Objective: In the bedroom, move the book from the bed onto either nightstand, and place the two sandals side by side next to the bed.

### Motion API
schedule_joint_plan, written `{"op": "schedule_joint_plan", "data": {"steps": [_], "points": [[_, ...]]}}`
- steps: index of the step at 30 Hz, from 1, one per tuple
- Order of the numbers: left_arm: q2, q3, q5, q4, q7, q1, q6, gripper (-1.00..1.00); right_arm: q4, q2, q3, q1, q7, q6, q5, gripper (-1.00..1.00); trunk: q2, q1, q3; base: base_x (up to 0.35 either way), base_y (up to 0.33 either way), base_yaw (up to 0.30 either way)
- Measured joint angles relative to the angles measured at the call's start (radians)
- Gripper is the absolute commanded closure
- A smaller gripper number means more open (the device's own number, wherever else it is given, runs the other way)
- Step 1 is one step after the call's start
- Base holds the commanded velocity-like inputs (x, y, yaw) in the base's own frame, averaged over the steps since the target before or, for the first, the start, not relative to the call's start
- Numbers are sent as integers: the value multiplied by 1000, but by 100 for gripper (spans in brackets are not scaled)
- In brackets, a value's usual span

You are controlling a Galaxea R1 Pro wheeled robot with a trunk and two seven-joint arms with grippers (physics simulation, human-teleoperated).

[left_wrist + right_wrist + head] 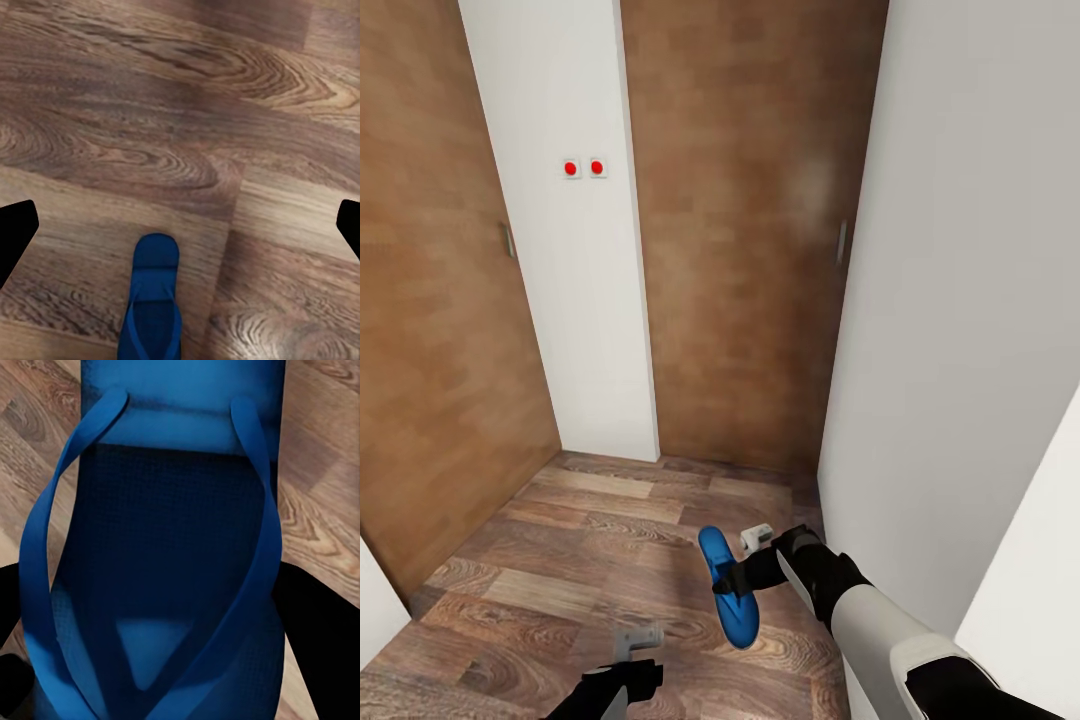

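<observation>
Facing two brown wooden doors [750, 250] across upper frame, white wall strip [575, 300] between, two red switches [584, 168] upper left. Standing on wood floor [590, 560], lower frame. Carrying blue sandal [726, 588] at lower centre, right pincer [745, 580] clenching across its width, sole held roughly level. Holding left pincer [635, 640] released, bottom edge, grasping nothing. Risking: sandal swinging or slipping from widthwise hold while driving; clipping door frame turning.
</observation>
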Motion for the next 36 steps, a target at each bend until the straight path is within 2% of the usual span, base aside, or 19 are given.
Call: {"op": "schedule_joint_plan", "data": {"steps": [25, 36], "points": [[2, 12, 2, 14, 2, 2, 12, -100, 0, 0, 0, 0, 0, -2, 1, 100, -175, 96, -78, 0, 0, 0], [2, 60, 5, 46, 19, 2, 13, -100, 0, 0, 0, 0, 0, -2, 1, 100, -252, 138, -113, 0, 0, 0]]}}
